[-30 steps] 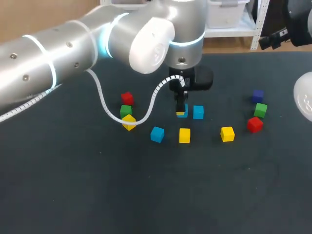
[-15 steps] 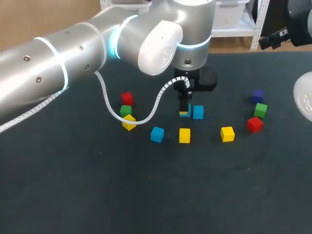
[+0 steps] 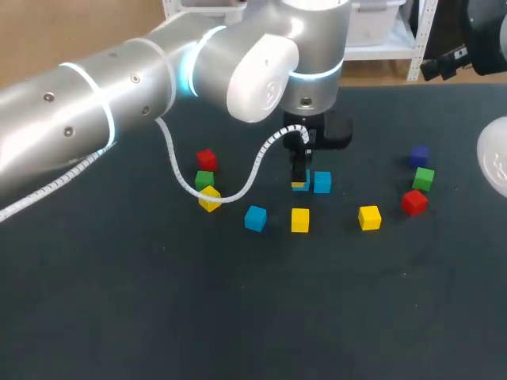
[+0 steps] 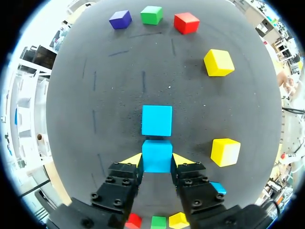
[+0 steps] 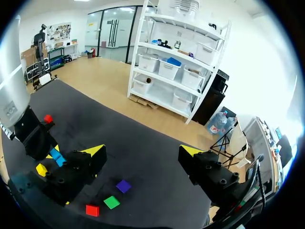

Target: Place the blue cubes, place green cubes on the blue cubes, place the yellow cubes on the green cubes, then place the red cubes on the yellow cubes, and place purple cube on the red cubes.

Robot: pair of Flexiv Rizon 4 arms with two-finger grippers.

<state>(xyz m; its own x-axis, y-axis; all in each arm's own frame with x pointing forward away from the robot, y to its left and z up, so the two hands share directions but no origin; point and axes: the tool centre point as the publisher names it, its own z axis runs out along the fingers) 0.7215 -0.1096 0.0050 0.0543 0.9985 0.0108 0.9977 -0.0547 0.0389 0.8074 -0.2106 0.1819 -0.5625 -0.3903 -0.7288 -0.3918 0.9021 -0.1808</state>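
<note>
The left tool (image 4: 157,161) is closed on a blue cube (image 4: 157,151) at the middle of the counter (image 3: 238,317), with a second blue cube (image 4: 157,120) just to its right and almost touching it. To do this well, it likely needs to seat the cube flat and square to its neighbour, open only slightly, then lift straight up. The right tool (image 5: 143,152) hangs wide open and empty near the counter's right edge.

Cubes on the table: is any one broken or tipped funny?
Nothing looks broken or tipped. Cubes sit flat; some, like the loose blue cube, are just turned a bit. The left jaws grip the held blue cube squarely.
</note>
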